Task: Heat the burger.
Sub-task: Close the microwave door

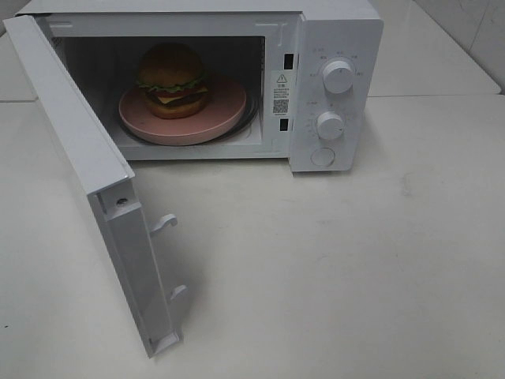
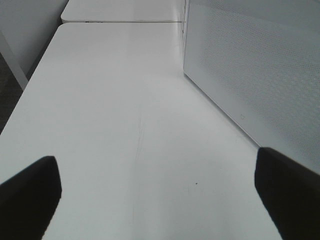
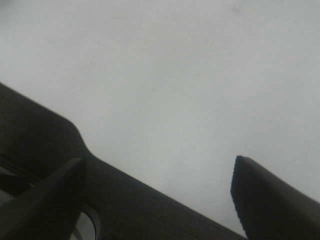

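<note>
Left gripper (image 2: pixel 156 156) spread, empty; right gripper (image 3: pixel 159 160) apart, seemingly empty. Burger (image 1: pixel 172 79) on plate (image 1: pixel 226 110) inside open microwave (image 1: pixel 347 35).

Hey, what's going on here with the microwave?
The burger sits on a pink plate inside the microwave, whose door stands wide open. Neither gripper holds anything: the left gripper is open over the table beside the microwave, and the right gripper is open too. The door probably gets shut next.

A white table (image 2: pixel 125 115) stretches beneath and ahead of the left claw (image 2: pixel 157 172); a second table (image 2: pixel 120 11) meets it farther ahead. Past its edge lies dark floor (image 2: pixel 6 100).
</note>
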